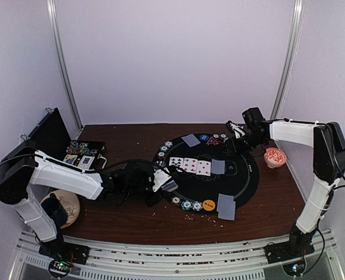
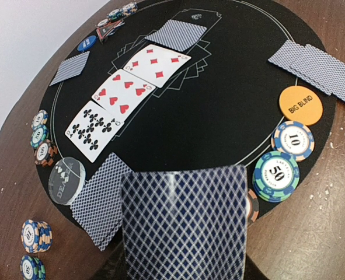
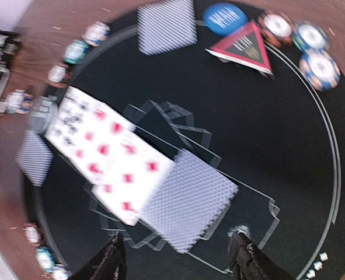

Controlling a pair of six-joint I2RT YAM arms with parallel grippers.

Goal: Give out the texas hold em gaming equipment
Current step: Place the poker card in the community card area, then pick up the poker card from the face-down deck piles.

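Playing cards (image 2: 184, 224), grey-blue backs: we count several, a stack of them clamped in the left gripper (image 1: 162, 182) at the near edge of the black mat (image 2: 219, 122). The right gripper (image 3: 178, 263) stands wide and empty above the face-down card (image 3: 187, 201) that ends the row of three face-up cards (image 2: 125, 93). One orange disc (image 2: 301, 105), one blue disc (image 2: 86, 42), one red triangle marker (image 3: 242, 46). The open black case (image 1: 51, 133), left, holds chips (image 1: 77, 147). The bowl (image 1: 275, 156): contents unclear.

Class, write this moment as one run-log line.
left gripper: holding card stack | right gripper: open, empty | mat: three face-up cards
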